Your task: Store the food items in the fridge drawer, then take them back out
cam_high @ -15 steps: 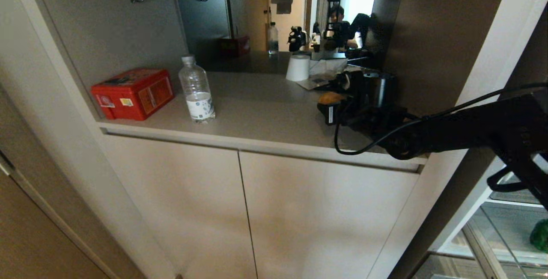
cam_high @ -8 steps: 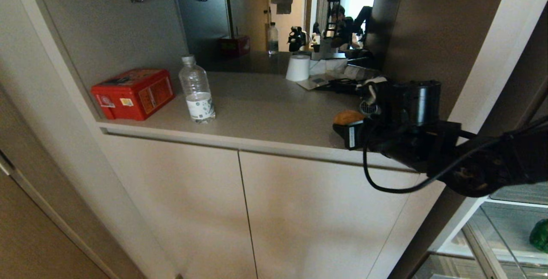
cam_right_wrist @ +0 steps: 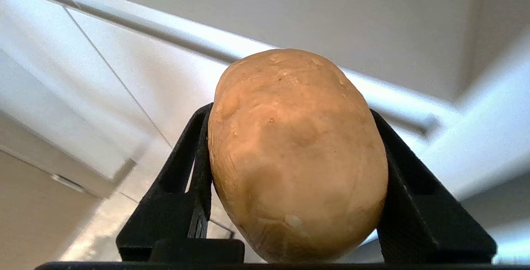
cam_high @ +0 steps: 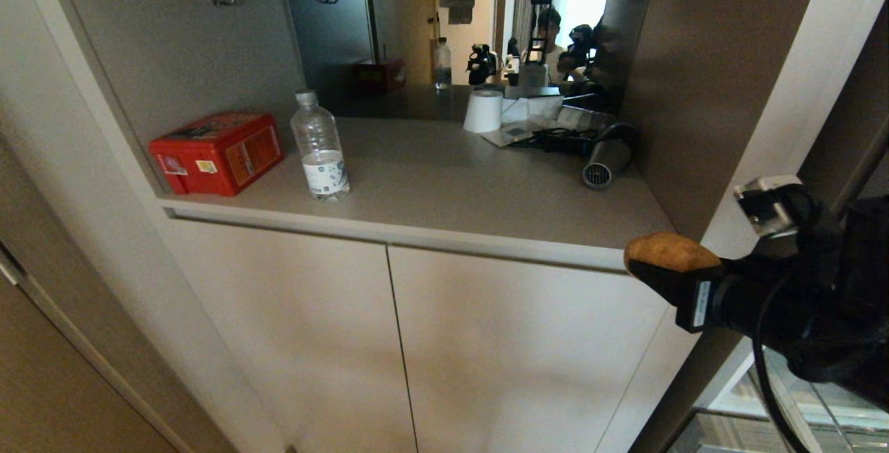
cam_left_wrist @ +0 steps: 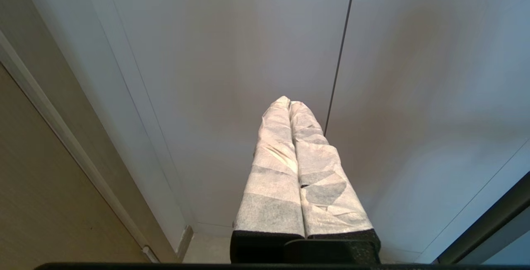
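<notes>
Right gripper: black two-fingered right gripper, in front of and just below the right end of the grey-beige counter ledge; its jaws are spread part-way and clamped on either side of a golden-brown, oval, smooth-skinned potato.
Potato: held in the air off the ledge's front right corner, touching neither the ledge nor the cupboard; in the right wrist view each black finger presses flat against one flank of it.
Left gripper: left gripper with fingers wrapped in white tape, the two pressed together along their whole length with nothing between them; it faces the pale cupboard doors under the ledge and appears only in the left wrist view.
Red box: rectangular red tin box at the ledge's far left end.
Bottle: clear plastic water bottle with a white cap, upright, just beside the red box towards the ledge's middle.
White cup: white paper cup, upside down at the back of the ledge.
Cylinder: dark metallic cylinder lying on its side at the ledge's right rear.
Fridge drawer and green pepper: the glass drawer shows at the head view's bottom right, past the right arm; the pepper is hidden behind the arm.
</notes>
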`<state>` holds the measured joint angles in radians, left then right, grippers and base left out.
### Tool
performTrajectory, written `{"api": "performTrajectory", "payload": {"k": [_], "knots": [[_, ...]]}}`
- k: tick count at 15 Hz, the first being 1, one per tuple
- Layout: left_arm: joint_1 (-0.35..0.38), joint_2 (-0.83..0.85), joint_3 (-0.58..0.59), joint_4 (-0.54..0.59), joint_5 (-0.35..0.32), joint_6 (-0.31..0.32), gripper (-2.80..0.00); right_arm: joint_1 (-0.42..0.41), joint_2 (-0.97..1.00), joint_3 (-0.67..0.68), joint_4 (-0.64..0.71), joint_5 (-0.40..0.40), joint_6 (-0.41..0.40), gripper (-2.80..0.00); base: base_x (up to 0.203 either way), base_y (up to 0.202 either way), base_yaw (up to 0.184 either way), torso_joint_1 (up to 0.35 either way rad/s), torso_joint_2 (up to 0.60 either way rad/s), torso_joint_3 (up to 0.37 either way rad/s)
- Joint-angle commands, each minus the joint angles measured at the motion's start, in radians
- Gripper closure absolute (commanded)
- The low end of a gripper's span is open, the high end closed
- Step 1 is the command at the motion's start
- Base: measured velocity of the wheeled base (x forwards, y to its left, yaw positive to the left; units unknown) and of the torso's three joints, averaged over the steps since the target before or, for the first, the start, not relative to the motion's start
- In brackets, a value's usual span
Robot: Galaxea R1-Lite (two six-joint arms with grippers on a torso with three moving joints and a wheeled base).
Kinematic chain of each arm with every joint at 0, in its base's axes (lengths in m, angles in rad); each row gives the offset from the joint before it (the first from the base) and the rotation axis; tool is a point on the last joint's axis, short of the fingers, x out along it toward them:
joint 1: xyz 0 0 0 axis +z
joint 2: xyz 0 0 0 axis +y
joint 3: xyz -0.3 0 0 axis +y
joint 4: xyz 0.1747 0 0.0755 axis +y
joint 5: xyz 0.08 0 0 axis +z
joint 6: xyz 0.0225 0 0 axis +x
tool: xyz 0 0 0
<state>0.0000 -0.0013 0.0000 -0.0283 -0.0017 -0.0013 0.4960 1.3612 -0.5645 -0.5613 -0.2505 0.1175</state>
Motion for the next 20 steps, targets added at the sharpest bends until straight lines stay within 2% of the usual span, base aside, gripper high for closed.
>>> {"api": "performTrajectory", "payload": {"k": [1, 6, 9, 15, 20], "knots": [[0.000, 0.000, 0.011, -0.001, 0.000, 0.000, 0.00, 0.002, -0.145, 0.069, 0.007, -0.031, 0.019, 0.00, 0.000, 0.000, 0.000, 0.000, 0.00, 0.000], [0.000, 0.000, 0.011, -0.001, 0.000, 0.000, 0.00, 0.004, -0.241, 0.127, 0.024, -0.044, 0.021, 0.00, 0.000, 0.000, 0.000, 0.000, 0.00, 0.000], [0.000, 0.000, 0.011, -0.001, 0.000, 0.000, 0.00, -0.012, -0.240, 0.133, 0.029, -0.105, 0.019, 0.00, 0.000, 0.000, 0.000, 0.000, 0.00, 0.000], [0.000, 0.000, 0.011, -0.001, 0.000, 0.000, 0.00, -0.206, -0.308, 0.144, 0.036, -0.134, 0.008, 0.00, 0.000, 0.000, 0.000, 0.000, 0.00, 0.000], [0.000, 0.000, 0.011, -0.001, 0.000, 0.000, 0.00, -0.247, -0.415, 0.198, 0.143, -0.135, -0.001, 0.00, 0.000, 0.000, 0.000, 0.000, 0.00, 0.000]]}}
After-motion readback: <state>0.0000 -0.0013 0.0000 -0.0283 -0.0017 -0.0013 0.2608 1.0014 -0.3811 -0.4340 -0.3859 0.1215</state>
